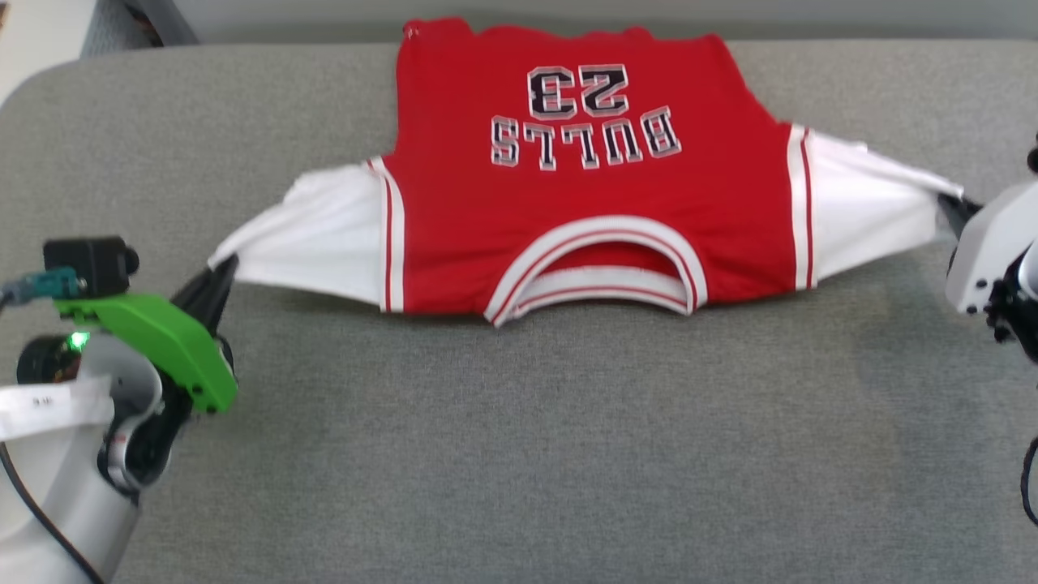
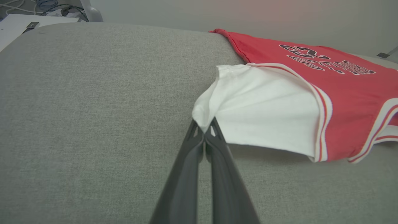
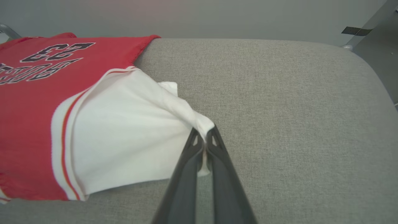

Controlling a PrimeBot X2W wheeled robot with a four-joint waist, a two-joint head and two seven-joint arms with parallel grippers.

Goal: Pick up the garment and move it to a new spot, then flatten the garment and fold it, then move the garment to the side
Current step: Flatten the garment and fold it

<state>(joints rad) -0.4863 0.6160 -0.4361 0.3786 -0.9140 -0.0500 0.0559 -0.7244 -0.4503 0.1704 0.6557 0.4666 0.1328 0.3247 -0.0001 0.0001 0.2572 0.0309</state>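
The garment [image 1: 584,195] is a red jersey T-shirt with white sleeves, spread print side up on the grey padded table [image 1: 519,446], collar toward me and hem at the far edge. My left gripper [image 1: 225,266] is shut on the tip of the white sleeve at the left; in the left wrist view the gripper [image 2: 204,124] pinches that sleeve's [image 2: 264,109] corner. At the right edge my right gripper [image 1: 950,204] is shut on the other sleeve; the right wrist view shows the gripper [image 3: 203,134] clamping the white cloth [image 3: 130,133]. Both sleeves are stretched outward and lifted slightly.
The grey table's rounded far corners [image 1: 49,81] lie to the left and right, and its back edge runs just behind the shirt's hem. Cables and a white surface [image 2: 37,18] sit beyond the table's far left corner. Bare grey surface stretches in front of the collar.
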